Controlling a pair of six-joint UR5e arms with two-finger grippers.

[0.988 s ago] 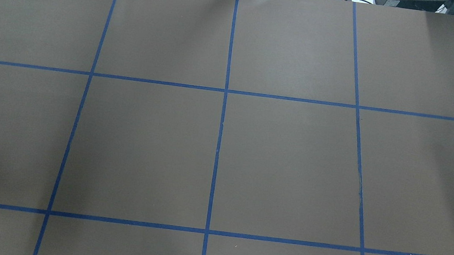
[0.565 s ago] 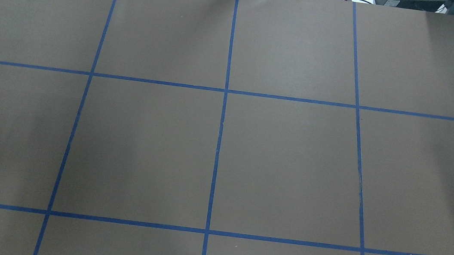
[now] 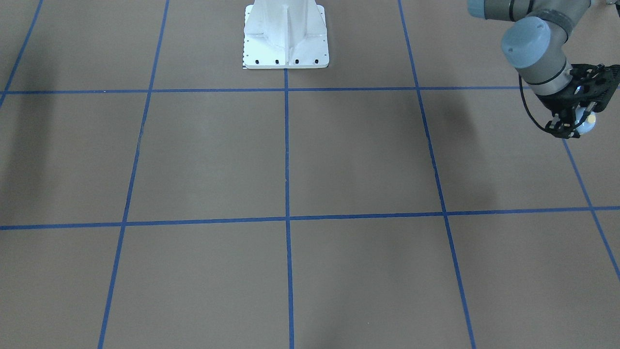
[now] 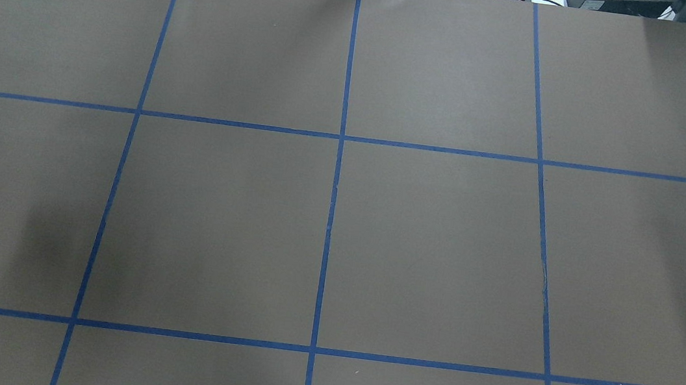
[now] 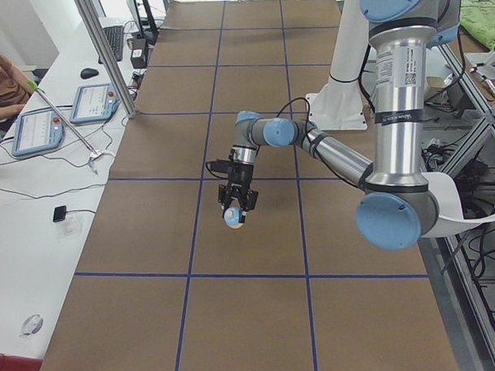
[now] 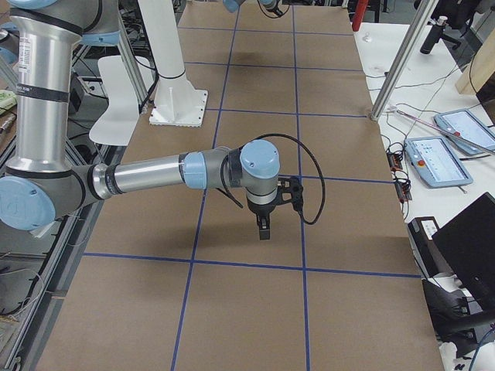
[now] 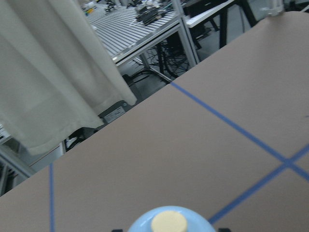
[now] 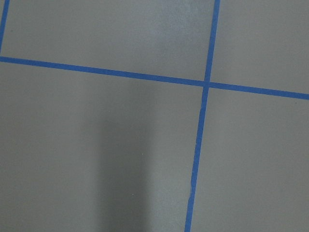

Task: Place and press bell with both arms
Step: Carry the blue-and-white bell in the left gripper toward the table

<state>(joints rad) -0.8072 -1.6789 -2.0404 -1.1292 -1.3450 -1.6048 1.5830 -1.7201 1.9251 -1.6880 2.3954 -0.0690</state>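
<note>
The light-blue bell (image 3: 587,125) with its cream button is held in my left gripper (image 3: 574,127), which is shut on it above the brown table near the table's left end. The exterior left view shows the same gripper (image 5: 234,209) tilted well over with the bell (image 5: 233,219) at its tips. The left wrist view shows the bell's top (image 7: 169,222) at the bottom edge. My right gripper (image 6: 264,229) points down over the table near the right end. It shows only in the exterior right view, so I cannot tell whether it is open or shut.
The white pedestal (image 3: 286,36) stands at the robot's side of the table, mid-length. Blue tape lines (image 4: 335,185) divide the brown table cover into squares. Operators' desks with tablets (image 5: 38,128) and a metal post (image 6: 398,62) line the far side.
In the overhead view, the left arm's blue joint caps and a black cable have come in at the left edge, where only a shadow lay before.
</note>
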